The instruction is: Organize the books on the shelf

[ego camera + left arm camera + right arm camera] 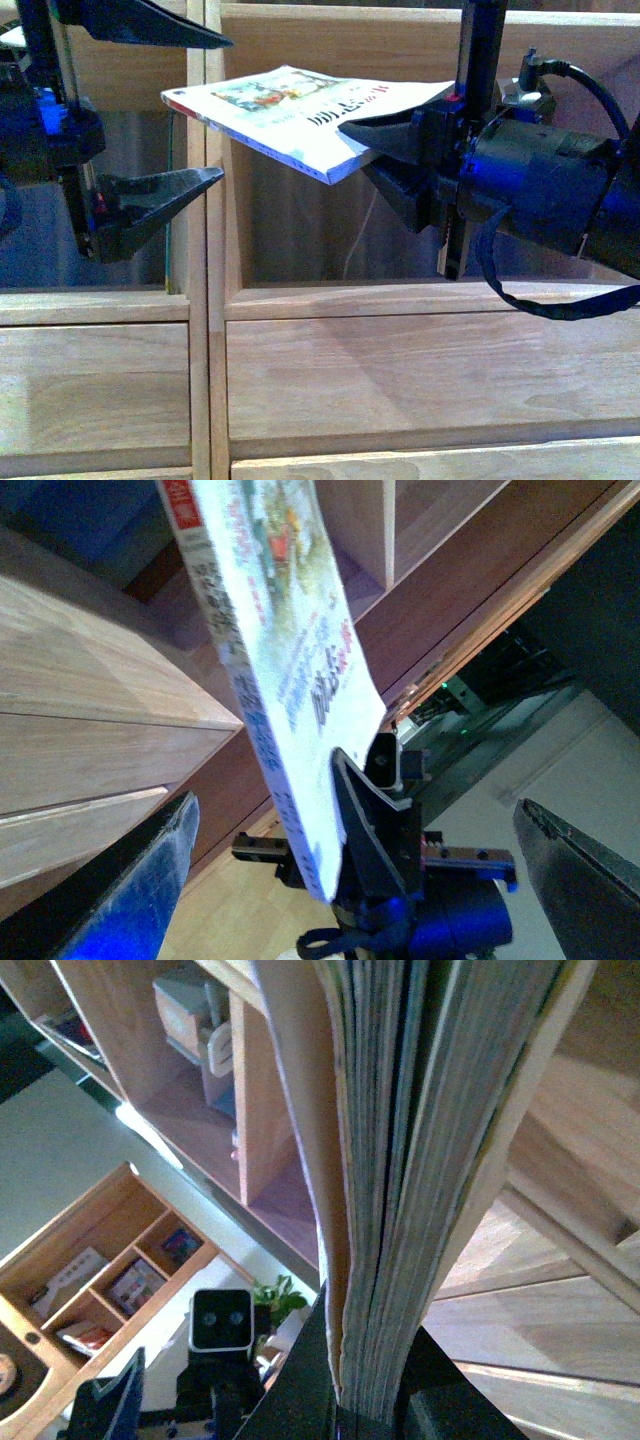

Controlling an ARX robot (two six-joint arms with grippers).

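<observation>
My right gripper [372,148] is shut on the white paperback book [290,112], held nearly flat with its cover up, in front of an open compartment of the light wood shelf [400,300]. The red-topped spine end points left. My left gripper [215,105] is open, its jaws above and below the book's left corner without touching it. In the left wrist view the book [290,670] runs between the two open fingers [150,880]. In the right wrist view the book's page edges [400,1210] fill the frame, clamped between the jaws. The dark teal book stands just left of the shelf divider.
A vertical shelf divider [215,300] stands behind the book's left end. Plain drawer-like fronts [420,370] lie below the compartment. A white cable [352,250] hangs behind the open back. Another shelving unit with books [100,1280] shows in the right wrist view.
</observation>
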